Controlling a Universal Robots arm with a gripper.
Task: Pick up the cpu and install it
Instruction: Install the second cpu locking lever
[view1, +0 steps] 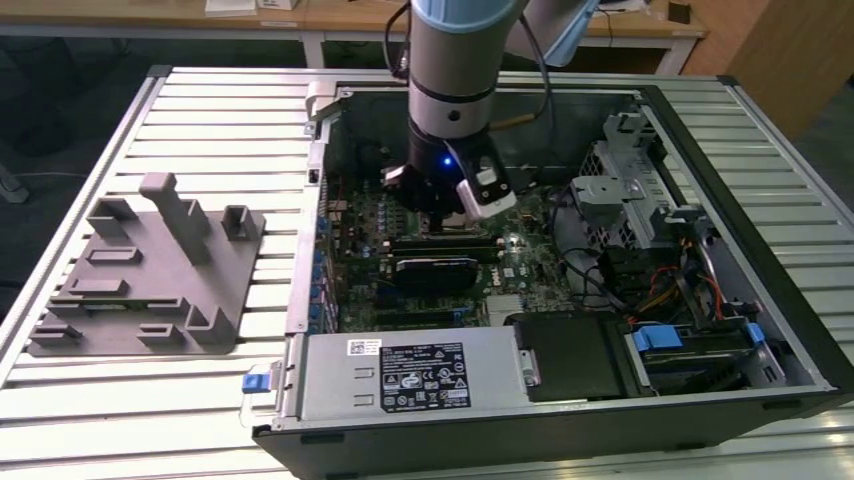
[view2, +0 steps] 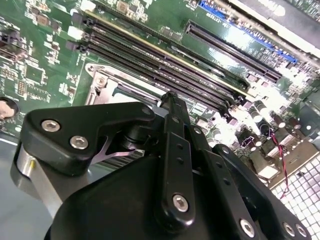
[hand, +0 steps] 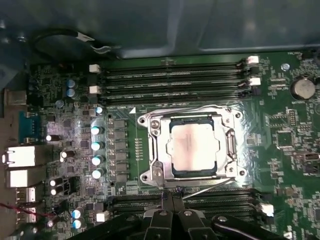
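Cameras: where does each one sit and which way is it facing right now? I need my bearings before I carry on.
Exterior view: off the arm, above, looking down into the open computer case and the grey tray; the arm reaches into the case.
First wrist view: on the arm, facing the motherboard; the cpu sits in the socket, the gripper at the picture's edge.
Second wrist view: on the arm, slanting low across the memory slots past the gripper's black linkage.
Shared: both wrist views show the socket frame and memory slots.

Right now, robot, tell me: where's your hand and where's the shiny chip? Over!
Hand low over green motherboard, at socket's edge. Shiny silver square cpu seated inside metal-framed socket. Nothing lying on the chip. Over.
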